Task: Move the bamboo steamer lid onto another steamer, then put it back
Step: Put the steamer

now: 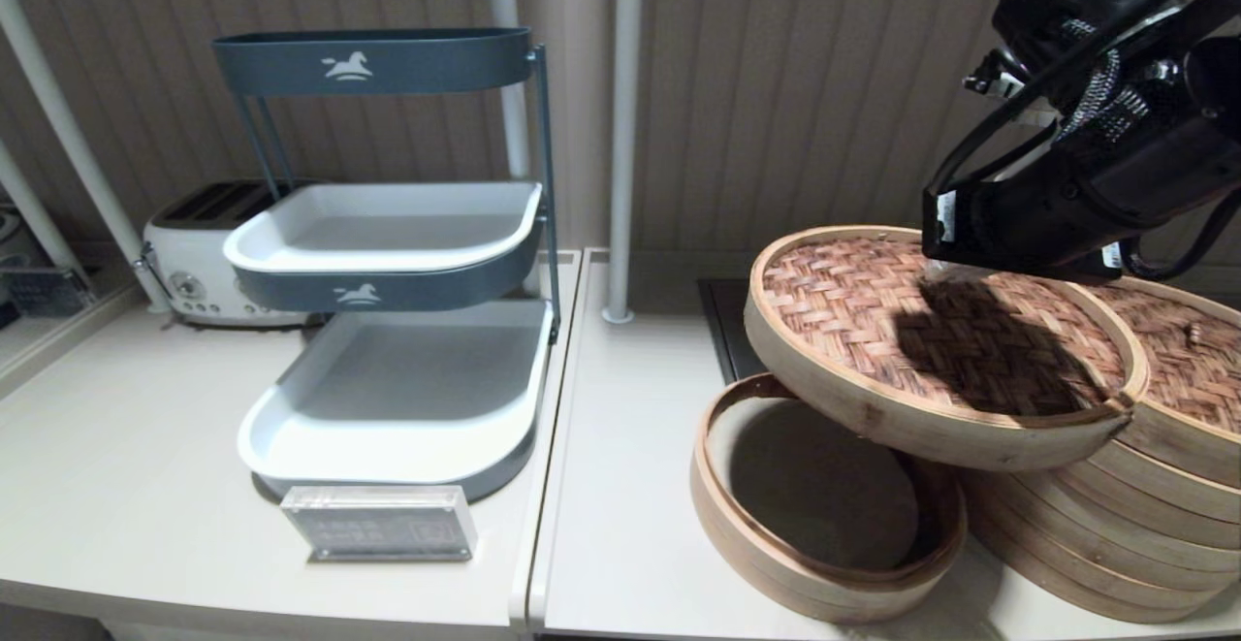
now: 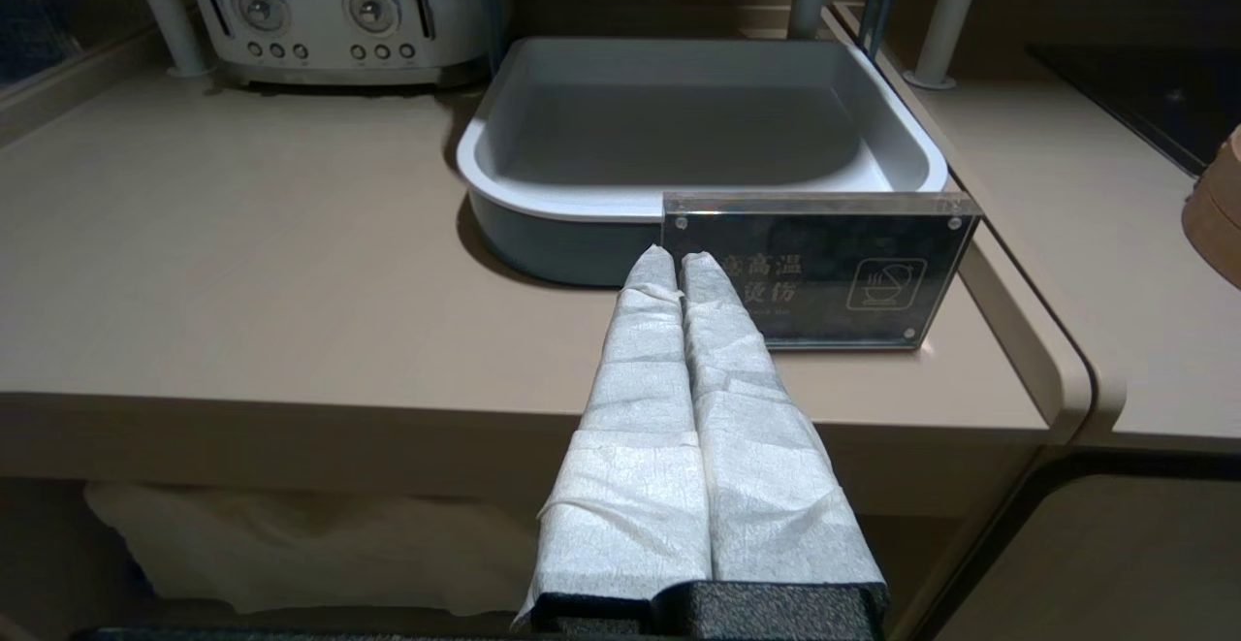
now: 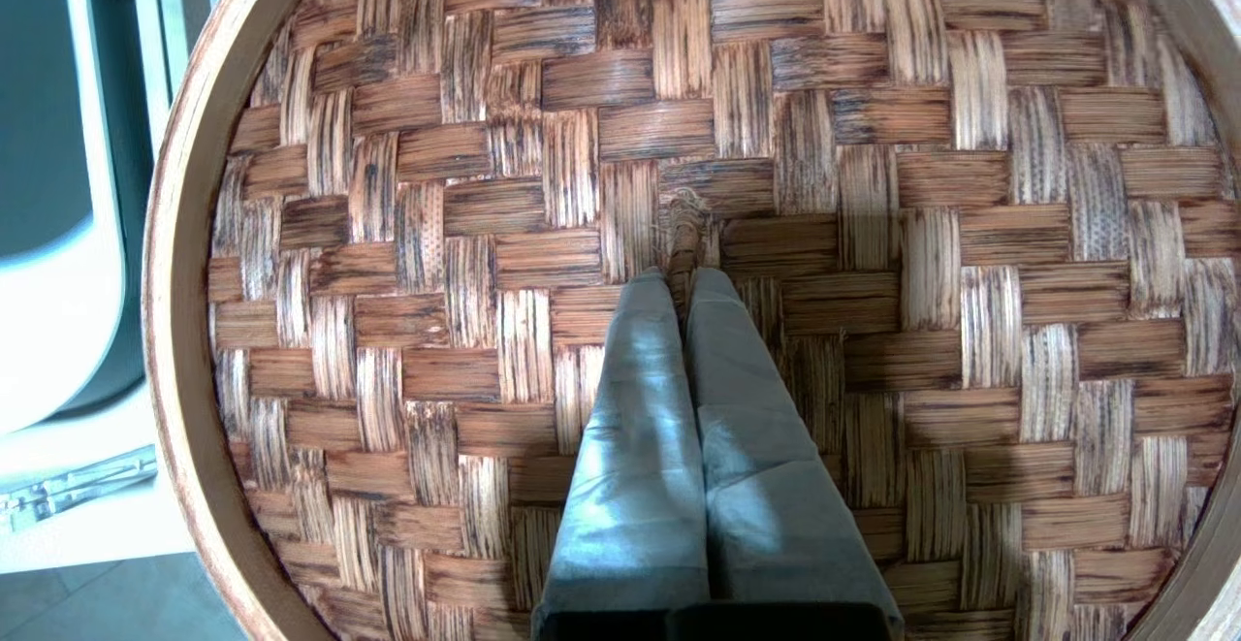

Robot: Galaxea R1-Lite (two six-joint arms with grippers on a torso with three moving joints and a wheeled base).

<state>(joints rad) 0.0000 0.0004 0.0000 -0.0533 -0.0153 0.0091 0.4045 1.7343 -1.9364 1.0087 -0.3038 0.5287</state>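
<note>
The bamboo steamer lid [image 1: 931,331], reddish-brown woven with a pale rim, hangs tilted in the air at the right. My right gripper [image 3: 684,277] is shut on its small centre loop [image 3: 685,234], and the woven top [image 3: 485,331] fills the right wrist view. Below its lower edge sits the low single-ring steamer [image 1: 824,505], uncovered. The lid's right edge overlaps the tall stack of steamer rings [image 1: 1115,525], which carries its own woven lid [image 1: 1188,350]. My left gripper [image 2: 676,258] is shut on nothing, parked low before the counter's front edge and out of the head view.
A three-tier grey rack [image 1: 388,234] stands on the left counter, with a white toaster [image 1: 194,253] behind it and an acrylic sign [image 1: 380,523] in front. A black hob plate [image 1: 727,331] lies behind the steamers. White poles [image 1: 620,137] rise at the back.
</note>
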